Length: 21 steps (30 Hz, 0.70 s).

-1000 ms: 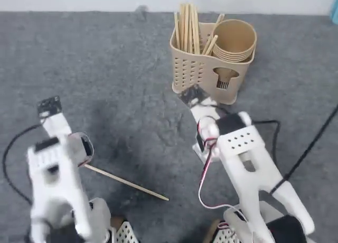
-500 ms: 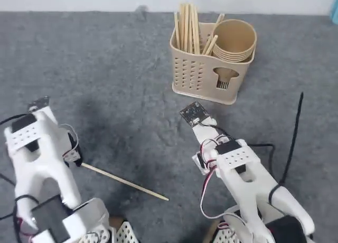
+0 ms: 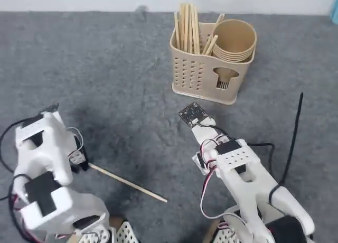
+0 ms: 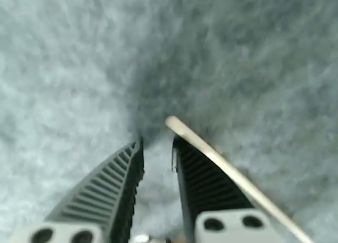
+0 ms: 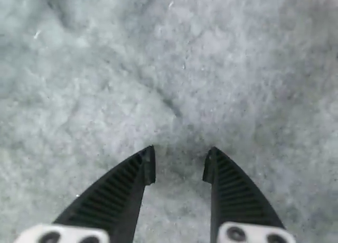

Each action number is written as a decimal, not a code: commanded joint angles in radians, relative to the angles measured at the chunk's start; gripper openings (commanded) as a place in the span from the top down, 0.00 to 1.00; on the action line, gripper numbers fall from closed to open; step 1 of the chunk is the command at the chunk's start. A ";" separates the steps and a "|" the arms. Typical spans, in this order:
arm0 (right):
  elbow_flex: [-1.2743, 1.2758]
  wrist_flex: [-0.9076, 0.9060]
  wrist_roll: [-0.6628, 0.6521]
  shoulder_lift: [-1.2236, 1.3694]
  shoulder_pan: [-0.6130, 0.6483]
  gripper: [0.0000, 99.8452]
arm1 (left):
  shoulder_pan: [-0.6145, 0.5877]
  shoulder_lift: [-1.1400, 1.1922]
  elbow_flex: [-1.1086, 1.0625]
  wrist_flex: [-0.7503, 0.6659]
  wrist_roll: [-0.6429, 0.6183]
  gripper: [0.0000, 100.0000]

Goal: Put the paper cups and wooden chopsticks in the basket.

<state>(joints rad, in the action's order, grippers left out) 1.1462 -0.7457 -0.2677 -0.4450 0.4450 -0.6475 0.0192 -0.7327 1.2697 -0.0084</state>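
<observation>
The beige basket [image 3: 203, 74] stands at the back of the grey carpet, with several wooden chopsticks [image 3: 186, 29] upright in one compartment and stacked paper cups [image 3: 234, 40] in the other. One loose chopstick [image 3: 127, 183] lies flat on the carpet near the front. My left gripper [image 4: 157, 142] hangs low at that chopstick's far, left end, open by a narrow gap with only carpet between its fingers. The chopstick [image 4: 227, 171] runs along the outer side of one finger [image 4: 198, 171]. My right gripper [image 5: 179, 156] is open over bare carpet, in front of the basket.
Both arm bases [image 3: 68, 211] stand at the front edge. The right arm's black cable [image 3: 293, 142] arcs up on the right. Open carpet stretches between the loose chopstick and the basket.
The left arm swung left and then settled back at the chopstick's far, left end, nudging it slightly. The right arm drew back from the basket a second ago and has kept still since.
</observation>
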 commanded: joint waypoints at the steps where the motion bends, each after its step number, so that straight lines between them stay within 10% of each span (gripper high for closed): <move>1: -0.002 -0.008 -0.017 -0.038 0.010 0.84 | 0.014 0.000 0.027 -0.064 -0.041 0.91; 21: -0.002 -0.008 -0.043 -0.038 0.010 0.84 | 0.227 -0.002 0.133 -0.057 -0.155 0.91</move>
<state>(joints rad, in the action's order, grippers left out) 1.1462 -0.7472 -0.2954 -0.4450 0.4434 -0.4542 0.0192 -0.6575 1.2267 -0.1496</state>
